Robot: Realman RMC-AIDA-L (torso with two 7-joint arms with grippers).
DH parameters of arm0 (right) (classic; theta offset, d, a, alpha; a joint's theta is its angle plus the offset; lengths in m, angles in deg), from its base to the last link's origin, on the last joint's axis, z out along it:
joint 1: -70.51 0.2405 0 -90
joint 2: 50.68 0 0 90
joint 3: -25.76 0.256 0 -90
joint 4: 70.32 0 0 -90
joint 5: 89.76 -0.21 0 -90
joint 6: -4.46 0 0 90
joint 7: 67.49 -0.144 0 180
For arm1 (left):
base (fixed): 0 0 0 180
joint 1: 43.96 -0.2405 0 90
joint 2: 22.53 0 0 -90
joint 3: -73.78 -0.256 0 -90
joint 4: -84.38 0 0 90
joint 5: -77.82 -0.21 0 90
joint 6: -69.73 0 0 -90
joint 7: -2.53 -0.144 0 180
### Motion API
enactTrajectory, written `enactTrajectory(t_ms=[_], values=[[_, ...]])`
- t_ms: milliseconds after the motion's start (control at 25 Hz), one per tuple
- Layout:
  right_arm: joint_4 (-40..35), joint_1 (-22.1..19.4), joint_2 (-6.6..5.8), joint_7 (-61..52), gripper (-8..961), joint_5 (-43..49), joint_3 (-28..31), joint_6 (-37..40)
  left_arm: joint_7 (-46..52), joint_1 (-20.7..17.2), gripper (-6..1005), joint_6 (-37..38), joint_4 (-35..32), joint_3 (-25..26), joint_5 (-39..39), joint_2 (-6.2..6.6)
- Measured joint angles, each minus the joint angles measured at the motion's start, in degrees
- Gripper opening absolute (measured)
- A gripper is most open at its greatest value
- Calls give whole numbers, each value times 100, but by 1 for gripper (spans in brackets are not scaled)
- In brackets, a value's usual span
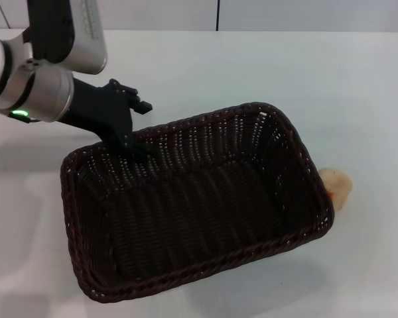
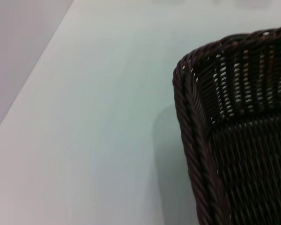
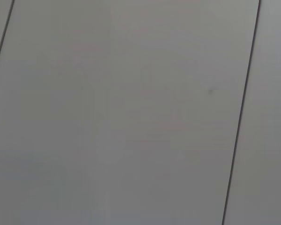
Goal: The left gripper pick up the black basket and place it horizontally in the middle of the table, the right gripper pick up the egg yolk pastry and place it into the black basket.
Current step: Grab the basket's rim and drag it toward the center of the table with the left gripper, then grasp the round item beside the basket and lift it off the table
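The black basket (image 1: 199,199) fills the middle of the head view, tilted, and casts a shadow on the white table (image 1: 265,66) below its near edge. My left gripper (image 1: 136,142) comes in from the upper left and is open at the basket's far left rim. The left wrist view shows one rounded corner of the basket (image 2: 243,154) above the table (image 2: 98,117). The egg yolk pastry (image 1: 337,187) lies on the table just beyond the basket's right end, partly hidden by the rim. My right gripper is out of view.
The right wrist view shows only flat grey panels (image 3: 131,117) with thin dark seams. The table's far edge (image 1: 219,30) runs along the top of the head view.
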Motion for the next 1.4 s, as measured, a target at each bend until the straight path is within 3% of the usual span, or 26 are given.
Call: enactTrajectory(t_ms=[360,560,880,1160,1400], values=[[-120,117,0,0,381,0,89,-4,487,-94,779,-168,989,-178,-70,25],[-151,198,1,0,381,0,147,-45,916,-246,779,149,1501,-119,-330,20],[-152,219,0,0,382,-8,224,-60,1815,-1083,778,1848,2550,-203,-483,2],[-241,290,-7,0,382,-12,240,-89,2605,-1859,777,3725,2626,-303,-432,-7],[-247,301,-8,0,381,-7,175,-140,3069,-2255,777,4815,2400,-290,-320,-3]])
